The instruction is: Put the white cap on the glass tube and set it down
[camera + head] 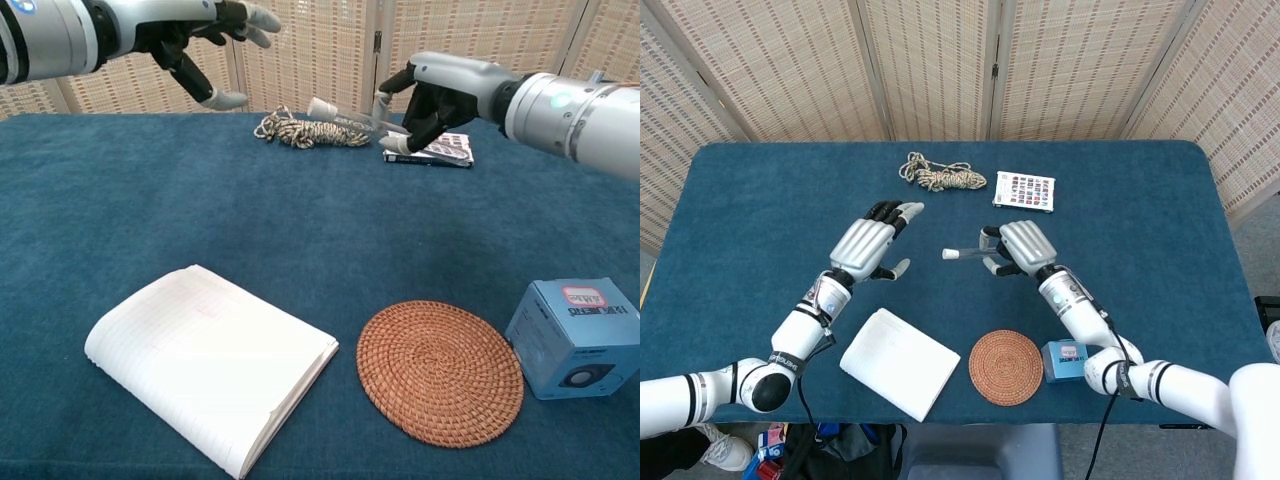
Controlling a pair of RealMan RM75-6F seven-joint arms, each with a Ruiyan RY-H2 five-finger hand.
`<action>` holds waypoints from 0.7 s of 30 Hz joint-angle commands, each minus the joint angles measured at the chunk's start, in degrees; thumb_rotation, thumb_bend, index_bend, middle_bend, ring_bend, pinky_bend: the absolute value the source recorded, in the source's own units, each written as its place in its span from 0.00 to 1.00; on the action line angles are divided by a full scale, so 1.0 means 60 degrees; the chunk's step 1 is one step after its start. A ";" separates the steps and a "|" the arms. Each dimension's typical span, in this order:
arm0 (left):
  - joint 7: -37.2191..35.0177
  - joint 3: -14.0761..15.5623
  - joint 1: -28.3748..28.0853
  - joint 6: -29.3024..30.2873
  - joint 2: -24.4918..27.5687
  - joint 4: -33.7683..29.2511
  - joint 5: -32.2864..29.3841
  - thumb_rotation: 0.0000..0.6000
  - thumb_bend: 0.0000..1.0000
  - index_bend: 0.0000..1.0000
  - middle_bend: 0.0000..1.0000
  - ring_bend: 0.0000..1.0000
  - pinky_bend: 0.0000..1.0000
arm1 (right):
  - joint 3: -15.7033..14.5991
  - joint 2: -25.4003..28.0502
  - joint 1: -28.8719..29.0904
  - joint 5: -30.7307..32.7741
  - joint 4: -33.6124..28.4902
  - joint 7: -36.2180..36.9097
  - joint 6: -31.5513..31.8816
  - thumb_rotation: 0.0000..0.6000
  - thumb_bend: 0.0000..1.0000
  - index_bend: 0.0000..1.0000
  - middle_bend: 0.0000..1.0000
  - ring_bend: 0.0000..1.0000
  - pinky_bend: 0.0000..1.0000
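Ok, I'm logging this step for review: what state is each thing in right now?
glass tube: capped, held roughly level above the table
white cap: on the tube's end
right hand: grips the tube
left hand: holds nothing, fingers apart
notebook: open, lying flat
rope: bundled

Left hand spread — right hand clasped

The right hand holds the glass tube level over the blue surface, white cap on its end. The left hand is apart, fingers spread. A rope lies behind.
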 commanded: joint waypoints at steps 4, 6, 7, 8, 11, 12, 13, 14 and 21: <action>0.0050 0.0302 0.0179 0.0039 0.0027 0.0186 -0.0040 1.00 0.37 0.00 0.00 0.00 0.00 | -0.0508 0.0535 0.0060 0.0666 -0.0160 -0.1377 -0.0564 1.00 0.48 0.99 1.00 1.00 1.00; 0.0033 0.0374 0.0220 0.0036 0.0012 0.0232 -0.0021 1.00 0.37 0.00 0.00 0.00 0.00 | -0.0600 0.0381 0.0044 0.0838 -0.0043 -0.1504 -0.0610 1.00 0.48 0.99 1.00 1.00 1.00; 0.0031 0.0397 0.0234 0.0039 0.0006 0.0243 -0.0011 1.00 0.37 0.00 0.00 0.00 0.00 | -0.0631 0.0289 0.0035 0.0887 0.0048 -0.1539 -0.0601 1.00 0.47 0.99 1.00 1.00 1.00; 0.0030 0.0417 0.0247 0.0044 0.0005 0.0248 -0.0003 1.00 0.37 0.00 0.00 0.00 0.00 | -0.0659 0.0186 0.0025 0.0927 0.0155 -0.1558 -0.0594 1.00 0.47 0.99 1.00 1.00 1.00; 0.0042 0.0466 0.0293 0.0089 0.0023 0.0237 0.0019 1.00 0.37 0.00 0.00 0.00 0.00 | -0.0729 -0.0220 0.0001 0.1035 0.0610 -0.1493 -0.0626 1.00 0.45 0.99 1.00 1.00 1.00; 0.0038 0.0475 0.0310 0.0112 0.0024 0.0235 0.0029 1.00 0.37 0.00 0.00 0.00 0.00 | -0.0752 -0.0339 0.0000 0.1039 0.0752 -0.1470 -0.0643 1.00 0.45 0.99 1.00 1.00 1.00; 0.0042 0.0490 0.0325 0.0129 0.0024 0.0240 0.0041 1.00 0.37 0.00 0.00 0.00 0.00 | -0.0773 -0.0460 0.0003 0.1036 0.0899 -0.1444 -0.0663 1.00 0.44 0.99 1.00 1.00 1.00; 0.0051 0.0519 0.0346 0.0141 0.0024 0.0248 0.0052 1.00 0.37 0.00 0.00 0.00 0.00 | -0.0793 -0.0617 0.0005 0.1033 0.1093 -0.1400 -0.0690 1.00 0.43 0.99 1.00 1.00 1.00; 0.0044 0.0695 0.0449 0.0083 -0.0041 0.0357 0.0051 1.00 0.37 0.00 0.00 0.00 0.00 | -0.0920 -0.1418 0.0080 0.0833 0.2228 -0.1183 -0.0913 1.00 0.37 0.98 1.00 1.00 1.00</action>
